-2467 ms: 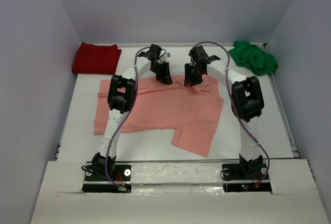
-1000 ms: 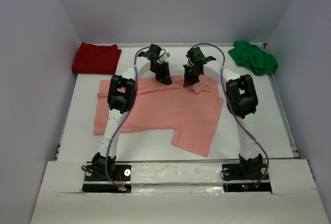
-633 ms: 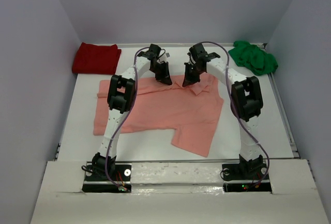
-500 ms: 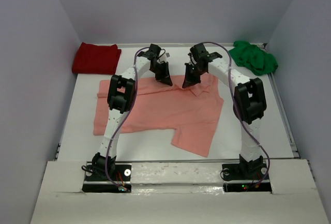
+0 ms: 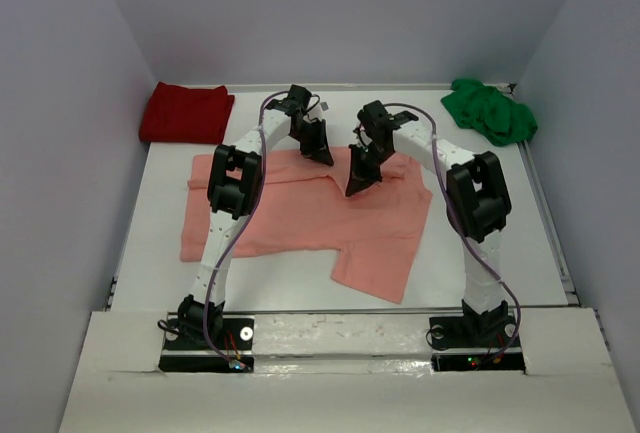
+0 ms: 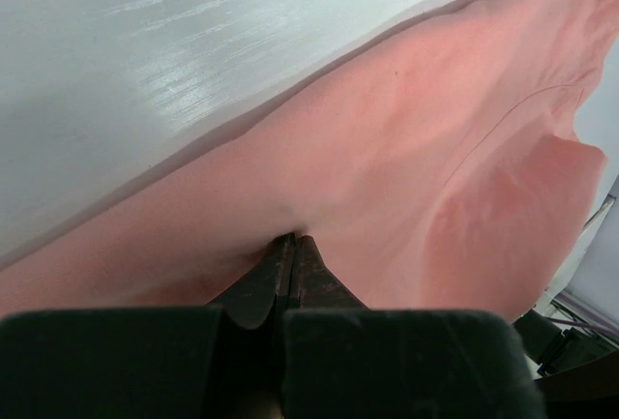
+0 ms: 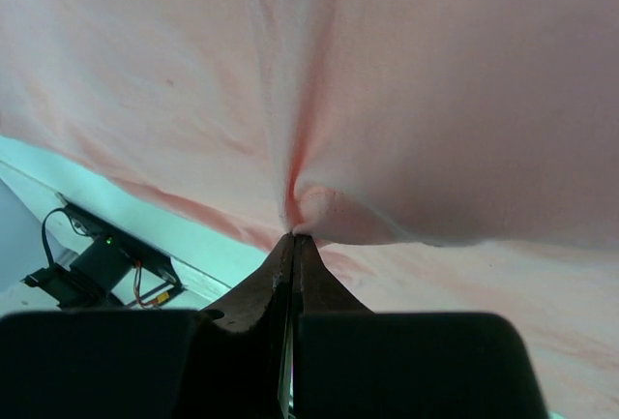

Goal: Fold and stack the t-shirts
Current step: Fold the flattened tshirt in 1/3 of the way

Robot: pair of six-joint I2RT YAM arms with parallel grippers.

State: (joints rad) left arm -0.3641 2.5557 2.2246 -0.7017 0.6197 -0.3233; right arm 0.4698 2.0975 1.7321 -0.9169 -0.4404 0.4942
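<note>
Salmon-pink t-shirt [image 5: 300, 215] clamped in left pincer [image 6: 287, 242], right pincer [image 7: 292, 237].

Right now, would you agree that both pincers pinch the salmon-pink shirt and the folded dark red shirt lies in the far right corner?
Not quite: the top external view shows the dark red shirt in the far left corner. The rest holds.

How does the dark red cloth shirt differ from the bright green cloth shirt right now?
The dark red cloth shirt lies folded in a flat, neat rectangle; the bright green cloth shirt is a crumpled heap. The red one sits at the far left corner, the green one at the far right. Both are plain cloth, and neither is held.
</note>
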